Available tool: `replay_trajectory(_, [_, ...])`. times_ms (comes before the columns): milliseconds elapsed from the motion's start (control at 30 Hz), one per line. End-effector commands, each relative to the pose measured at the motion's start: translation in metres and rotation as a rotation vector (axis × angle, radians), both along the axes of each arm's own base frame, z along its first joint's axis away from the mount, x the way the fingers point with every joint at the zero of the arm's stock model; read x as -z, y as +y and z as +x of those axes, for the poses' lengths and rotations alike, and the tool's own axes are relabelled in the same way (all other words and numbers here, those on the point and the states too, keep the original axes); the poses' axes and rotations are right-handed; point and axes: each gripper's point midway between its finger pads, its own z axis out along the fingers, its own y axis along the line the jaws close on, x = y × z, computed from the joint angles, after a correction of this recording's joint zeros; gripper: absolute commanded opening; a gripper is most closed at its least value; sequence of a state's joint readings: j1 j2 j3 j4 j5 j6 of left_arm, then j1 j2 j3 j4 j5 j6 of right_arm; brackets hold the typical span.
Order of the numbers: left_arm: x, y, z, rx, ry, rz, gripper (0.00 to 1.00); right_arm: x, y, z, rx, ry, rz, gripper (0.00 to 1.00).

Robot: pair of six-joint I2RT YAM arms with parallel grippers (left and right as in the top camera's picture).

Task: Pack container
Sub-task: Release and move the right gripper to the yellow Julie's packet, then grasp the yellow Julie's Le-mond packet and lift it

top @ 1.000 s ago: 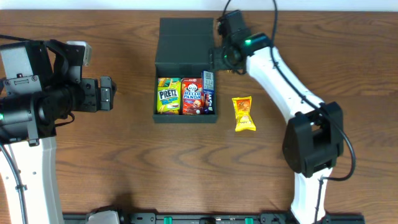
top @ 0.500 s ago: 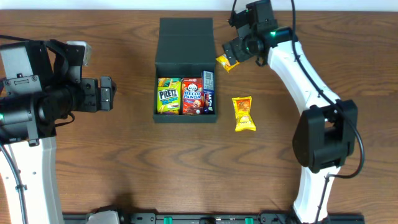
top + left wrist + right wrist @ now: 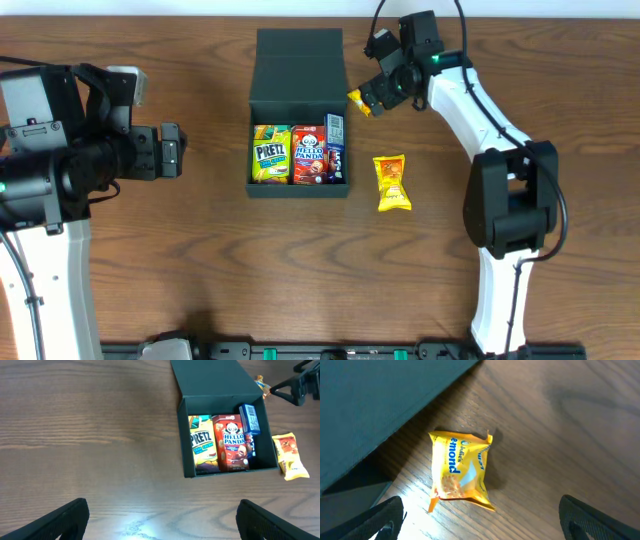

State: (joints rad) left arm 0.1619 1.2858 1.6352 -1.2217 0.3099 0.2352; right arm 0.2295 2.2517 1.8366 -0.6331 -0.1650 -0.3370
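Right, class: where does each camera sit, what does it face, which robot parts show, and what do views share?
Overhead: above the table, facing down; left arm, right arm show.
Left wrist: high, facing the container; left gripper fingertips below.
Right wrist: low over a yellow packet; right gripper fingertips below.
Shared: all show the container.

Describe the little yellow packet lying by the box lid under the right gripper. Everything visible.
The yellow packet is a small, glossy, foil-like pouch with crimped ends, blue lettering ending in "mond" and a pale picture on its face. It looks sealed and slightly puffed. It lies flat and askew on the wooden table, close beside the edge of the container's lid; whether they touch cannot be told. The open right gripper hangs above it, not touching.
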Motion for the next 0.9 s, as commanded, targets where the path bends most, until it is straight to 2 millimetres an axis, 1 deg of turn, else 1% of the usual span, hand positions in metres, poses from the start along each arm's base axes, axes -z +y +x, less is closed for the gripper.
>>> replay_trajectory(0, [-0.006,0.002,0.001,-0.011,-0.019,0.004,0.95,0.017,0.002,0.002,-0.024,0.021,0.006,0.96])
replay_trajectory(133, [-0.006,0.002,0.001,-0.011,-0.019,0.004,0.95,0.027,0.004,0.010,-0.024,0.001,0.010,0.96])
replay_trajectory(267, [-0.006,0.002,0.001,-0.011,-0.019,0.004,0.95,0.036,0.006,0.014,-0.026,-0.005,0.012,0.95])
replay_trajectory(567, [-0.006,0.002,0.001,-0.011,-0.019,0.004,0.95,0.038,0.015,0.020,-0.039,-0.036,0.022,0.94])
replay_trajectory(700, [-0.006,0.002,0.001,-0.011,-0.019,0.004,0.95,0.048,0.022,0.019,-0.051,-0.027,0.021,0.91])
replay_trajectory(867, [-0.006,0.002,0.001,-0.011,-0.019,0.004,0.95,0.052,0.029,0.016,-0.061,-0.019,0.021,0.90])
